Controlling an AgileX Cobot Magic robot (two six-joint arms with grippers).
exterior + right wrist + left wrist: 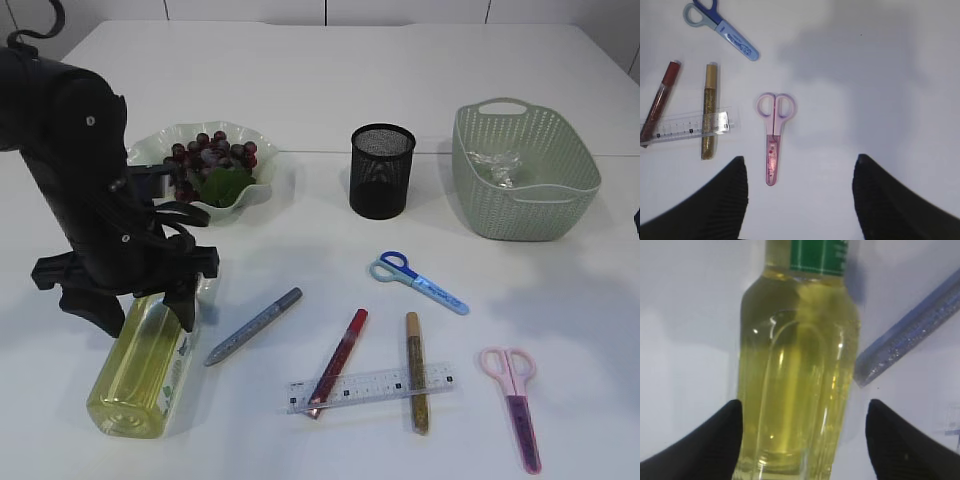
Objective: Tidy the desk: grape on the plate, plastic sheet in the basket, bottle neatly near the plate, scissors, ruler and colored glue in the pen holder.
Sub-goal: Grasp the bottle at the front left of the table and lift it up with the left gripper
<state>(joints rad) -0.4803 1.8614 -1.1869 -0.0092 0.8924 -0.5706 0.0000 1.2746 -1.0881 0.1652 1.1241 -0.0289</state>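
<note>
A bottle of yellow liquid lies on its side at the front left. My left gripper is open and straddles it; in the left wrist view the bottle lies between the jaws. Grapes lie on the green plate. A clear plastic sheet lies in the basket. Blue scissors, pink scissors, a ruler and silver, red and gold glue sticks lie on the table. My right gripper is open and empty off to the right of the pink scissors.
The black mesh pen holder stands between plate and basket. The ruler lies across the red and gold glue sticks. The silver glue stick lies close to the right of the bottle.
</note>
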